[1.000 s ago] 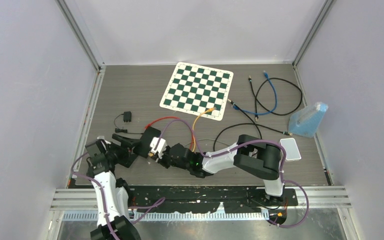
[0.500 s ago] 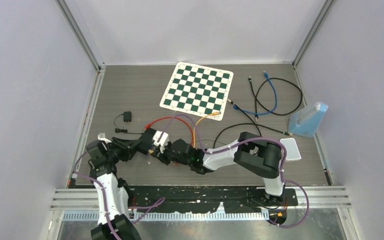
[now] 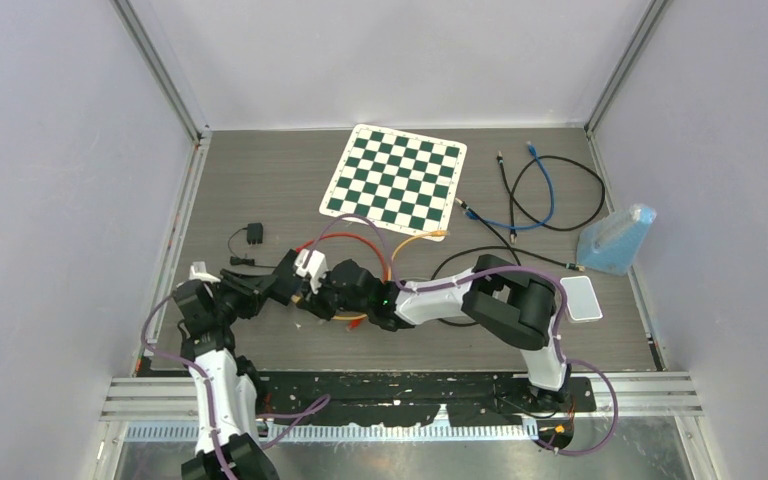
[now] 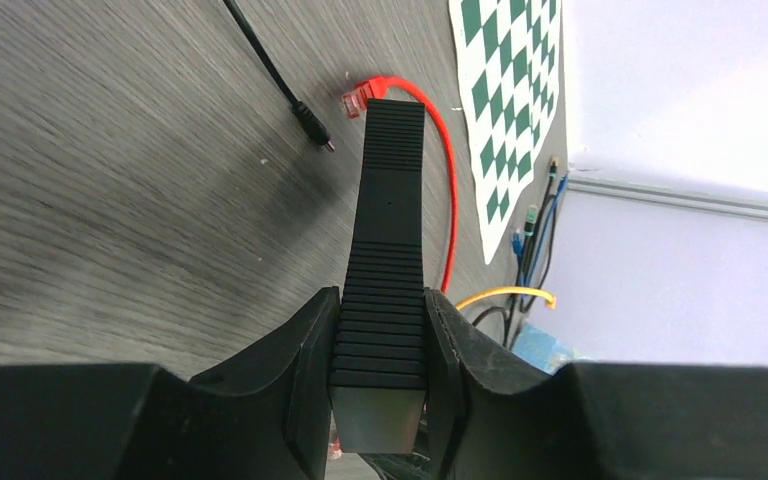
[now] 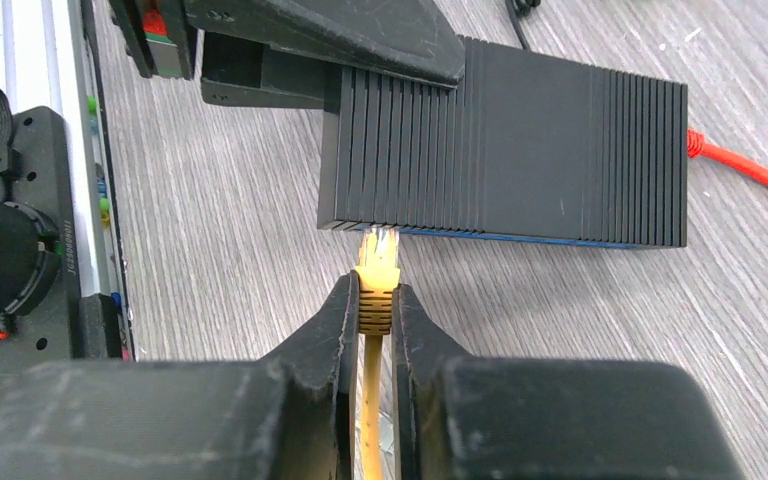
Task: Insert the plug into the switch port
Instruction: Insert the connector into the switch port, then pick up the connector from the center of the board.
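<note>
Switch: I see the black ribbed switch (image 4: 388,240) running up the middle of the left wrist view, standing on its narrow edge above the grey wood-grain table (image 4: 110,200). In the overhead view it sits in the lower left part of the frame.
Left gripper: my left gripper (image 4: 380,330) clamps the near end of the switch, one finger pressed against each broad side.
Plug: the yellow plug (image 5: 377,285) is at the centre of the right wrist view, pointing up at the long edge of the switch.
Right gripper: my right gripper (image 5: 372,300) pinches the plug's yellow boot between its fingers, which are closed tight around it.
Contact: the plug's clear tip touches the lower edge of the switch, near its left end in the right wrist view. I cannot tell whether it sits inside a port.
Yellow cable: the yellow cable (image 5: 368,420) drops from the plug straight down between the right fingers.
Red cable: a red cable (image 5: 750,170) on the table shows past the right end of the switch in the right wrist view. In the left wrist view its clear connector lies by the far end of the switch.
Black lead: a thin black lead (image 4: 305,115) ends on the table left of the switch, apart from it.
Chessboard: a green and white chessboard (image 3: 395,182) lies flat at the upper centre of the overhead view, well apart from both grippers.
</note>
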`<act>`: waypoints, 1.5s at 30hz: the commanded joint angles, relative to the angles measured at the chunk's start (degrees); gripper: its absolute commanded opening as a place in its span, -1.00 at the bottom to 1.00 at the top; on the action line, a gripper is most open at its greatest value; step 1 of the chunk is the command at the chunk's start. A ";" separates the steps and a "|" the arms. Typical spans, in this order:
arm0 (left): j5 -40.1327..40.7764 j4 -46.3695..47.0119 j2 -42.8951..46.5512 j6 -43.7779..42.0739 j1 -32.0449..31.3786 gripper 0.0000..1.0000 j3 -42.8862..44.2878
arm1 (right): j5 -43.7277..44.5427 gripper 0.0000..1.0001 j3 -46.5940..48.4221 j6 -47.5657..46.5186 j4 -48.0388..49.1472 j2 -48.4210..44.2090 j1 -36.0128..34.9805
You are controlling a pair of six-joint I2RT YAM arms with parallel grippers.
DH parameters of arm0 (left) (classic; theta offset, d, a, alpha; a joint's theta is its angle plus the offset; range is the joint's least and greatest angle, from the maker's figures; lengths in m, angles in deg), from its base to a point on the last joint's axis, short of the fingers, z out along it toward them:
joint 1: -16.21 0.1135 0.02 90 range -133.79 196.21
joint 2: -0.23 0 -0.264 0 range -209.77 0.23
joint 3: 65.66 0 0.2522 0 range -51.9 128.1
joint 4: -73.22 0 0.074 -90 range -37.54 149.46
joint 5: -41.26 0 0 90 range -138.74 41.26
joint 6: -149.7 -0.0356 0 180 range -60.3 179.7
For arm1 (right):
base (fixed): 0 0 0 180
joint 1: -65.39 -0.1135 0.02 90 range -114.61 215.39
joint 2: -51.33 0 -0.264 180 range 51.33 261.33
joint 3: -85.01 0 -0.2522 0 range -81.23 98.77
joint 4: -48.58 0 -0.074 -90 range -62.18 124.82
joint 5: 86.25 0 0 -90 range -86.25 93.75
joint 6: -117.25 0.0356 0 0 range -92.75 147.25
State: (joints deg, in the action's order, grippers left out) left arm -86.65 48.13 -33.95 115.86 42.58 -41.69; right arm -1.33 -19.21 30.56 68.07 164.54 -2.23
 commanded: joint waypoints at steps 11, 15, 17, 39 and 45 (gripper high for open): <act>-1.85 -3.77 1.80 -2.42 -5.44 -1.00 0.16 | 0.97 -0.90 9.57 1.19 3.59 0.04 0.03; 2.14 -8.50 3.04 -2.57 -5.35 -1.00 0.50 | 1.99 -0.79 6.01 2.24 3.79 -2.19 0.03; 4.57 -10.44 3.51 -2.40 -5.17 -1.00 0.84 | 2.31 -0.60 3.96 2.66 3.79 -3.80 0.05; 29.61 -27.33 7.81 1.18 -3.34 -0.90 4.19 | 18.06 -0.05 -15.02 7.67 -5.10 -27.51 0.69; 37.07 -33.47 8.13 2.97 -3.34 -0.16 7.03 | 21.52 -0.05 -16.38 8.90 -9.73 -31.47 0.73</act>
State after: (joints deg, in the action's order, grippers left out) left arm -64.05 25.99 -25.16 121.21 38.76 -34.52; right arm 16.18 -35.12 38.14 59.68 137.79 -1.62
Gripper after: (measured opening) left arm 0.360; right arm 0.474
